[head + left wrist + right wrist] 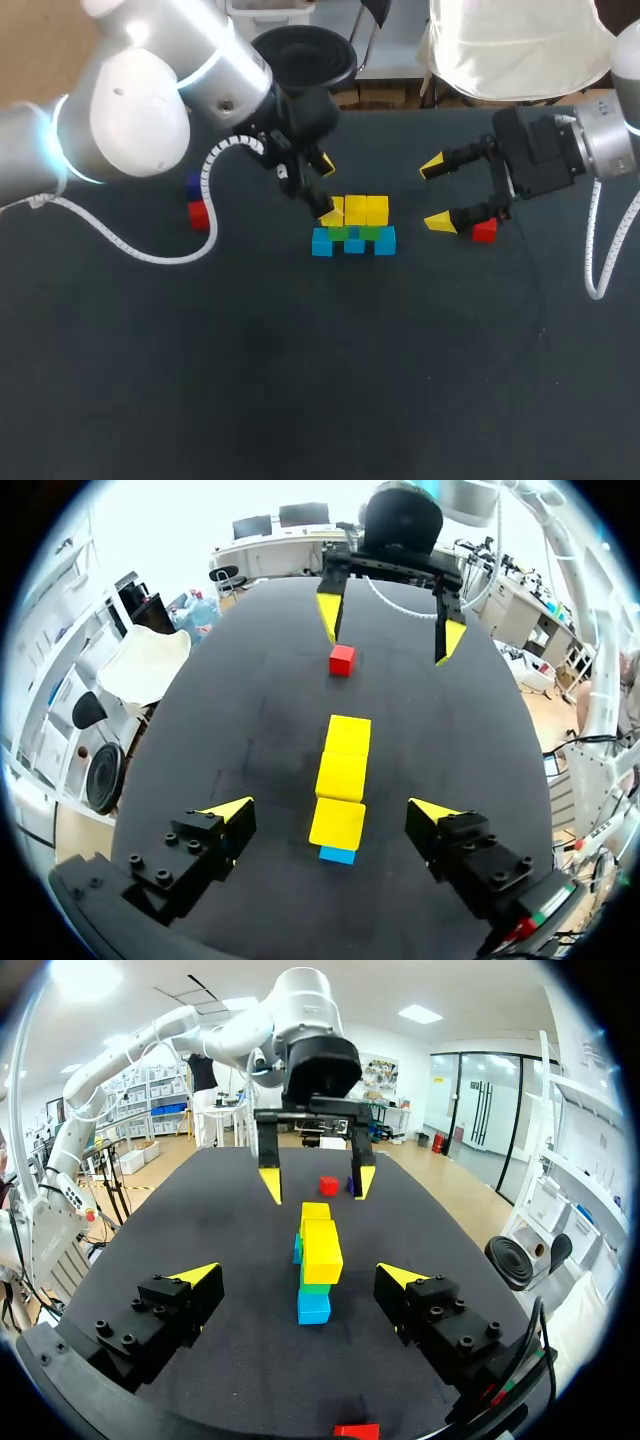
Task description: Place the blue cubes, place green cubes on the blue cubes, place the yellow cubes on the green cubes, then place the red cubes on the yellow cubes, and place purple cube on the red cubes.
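Note:
At the table's middle stands a layered build: a row of blue cubes (353, 245) at the bottom, green cubes (357, 233) on them, and three yellow cubes (356, 210) on top. My left gripper (327, 187) hangs open at the build's left end, its fingers wide of the nearest yellow cube (338, 822) and touching nothing. My right gripper (437, 193) is open to the right of the build, empty. A red cube (484, 231) lies beside its nearer finger. The left wrist view shows this red cube (342, 660) ahead of the yellow row (343, 775).
A second red cube (199, 214) and a dark purple-blue cube (192, 185) lie at the left, partly under my left arm. The white cable (130, 245) of that arm trails over the table there. The dark tabletop (320, 380) stretches in front of the build.

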Controlling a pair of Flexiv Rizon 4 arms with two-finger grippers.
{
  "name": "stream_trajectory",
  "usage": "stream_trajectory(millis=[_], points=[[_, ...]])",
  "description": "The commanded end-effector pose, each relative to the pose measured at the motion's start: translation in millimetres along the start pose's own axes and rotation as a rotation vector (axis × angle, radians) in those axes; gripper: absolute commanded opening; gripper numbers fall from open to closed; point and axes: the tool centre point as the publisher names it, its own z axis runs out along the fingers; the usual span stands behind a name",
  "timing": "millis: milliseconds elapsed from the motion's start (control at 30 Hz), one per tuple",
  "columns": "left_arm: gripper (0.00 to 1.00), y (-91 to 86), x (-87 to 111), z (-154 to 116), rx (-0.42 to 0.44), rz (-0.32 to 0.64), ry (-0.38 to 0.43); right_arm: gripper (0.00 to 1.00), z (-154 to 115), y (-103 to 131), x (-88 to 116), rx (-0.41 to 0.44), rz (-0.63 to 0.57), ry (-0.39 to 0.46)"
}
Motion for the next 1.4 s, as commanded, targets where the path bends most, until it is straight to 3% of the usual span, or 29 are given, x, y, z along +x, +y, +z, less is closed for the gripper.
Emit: stream_trajectory(millis=[33,833,1100,1400], points=[[1.00,-5.1,1.7,-14,-0.020,0.001,-0.003,1.00,0,0,0,0.000,-0.001,-0.001],[1.00,13.7,19.0,-57,-0.059,-0.041,-0.023,1.00,0,0,0,0.000,-0.001,-0.001],[1.00,12.6,24.4,-69,-0.025,-0.050,-0.122,1.00,0,0,0,0.000,-0.001,-0.001],[1.00,11.2,24.5,-73,-0.027,-0.049,-0.141,1.00,0,0,0,0.000,-0.001,-0.001]])
